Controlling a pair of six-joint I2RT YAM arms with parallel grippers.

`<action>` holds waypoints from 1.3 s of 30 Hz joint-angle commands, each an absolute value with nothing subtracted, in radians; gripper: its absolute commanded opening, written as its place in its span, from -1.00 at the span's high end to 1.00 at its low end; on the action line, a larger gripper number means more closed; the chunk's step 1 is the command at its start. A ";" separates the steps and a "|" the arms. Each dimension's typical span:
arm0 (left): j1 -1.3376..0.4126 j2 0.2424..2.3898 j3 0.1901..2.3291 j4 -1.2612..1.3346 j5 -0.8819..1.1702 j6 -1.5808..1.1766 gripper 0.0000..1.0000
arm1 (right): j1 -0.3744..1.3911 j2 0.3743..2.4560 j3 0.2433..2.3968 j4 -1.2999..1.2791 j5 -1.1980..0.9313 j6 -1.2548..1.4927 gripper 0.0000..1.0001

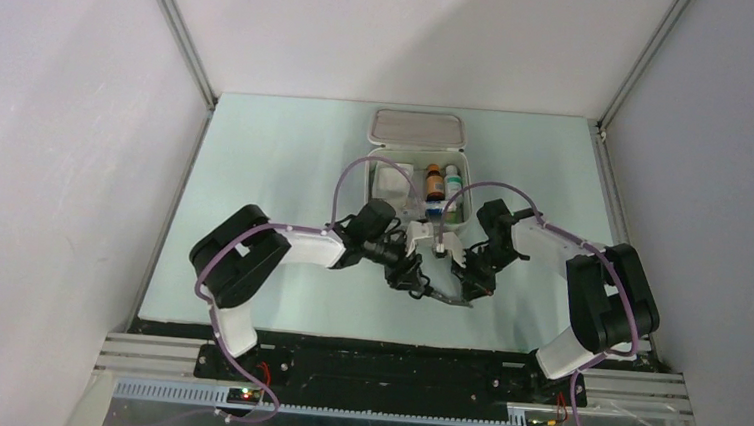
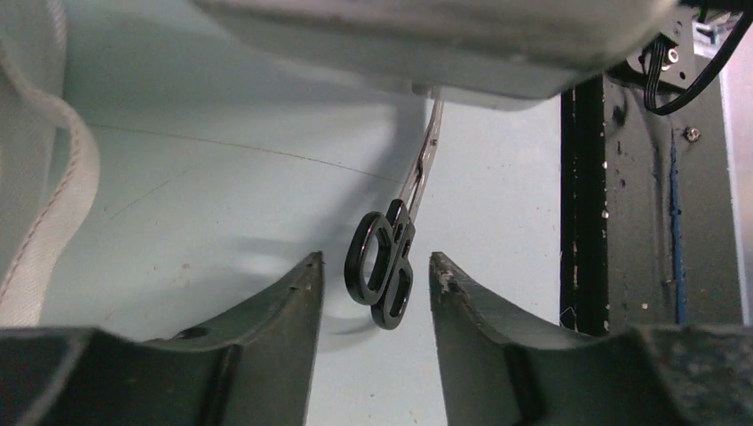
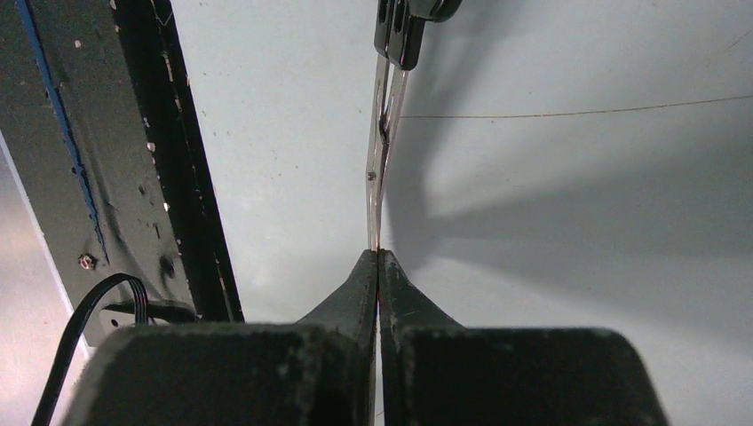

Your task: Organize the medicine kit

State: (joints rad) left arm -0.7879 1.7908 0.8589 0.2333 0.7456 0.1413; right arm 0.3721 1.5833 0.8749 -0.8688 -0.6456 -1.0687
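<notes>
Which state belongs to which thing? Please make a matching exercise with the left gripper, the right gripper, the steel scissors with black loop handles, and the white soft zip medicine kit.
Column A
1. left gripper
2. right gripper
3. steel scissors with black loop handles
4. white soft zip medicine kit

Column B
a. lid open, grey lining showing
b. open, one finger on each side of the black handles
c. shut on the blade tips
d. gripped at its blade end only

Pairs: 1-b, 2-c, 3-d, 4-a
</notes>
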 commanded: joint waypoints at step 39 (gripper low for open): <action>-0.745 1.628 0.817 0.394 0.770 0.171 1.00 | 0.358 1.417 0.885 -0.706 -0.724 -0.855 -0.01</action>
State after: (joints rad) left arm -0.7761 1.6978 0.8249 0.3573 0.7593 0.1654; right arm 0.4019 1.5085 0.8482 -0.6788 -0.6685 -0.8639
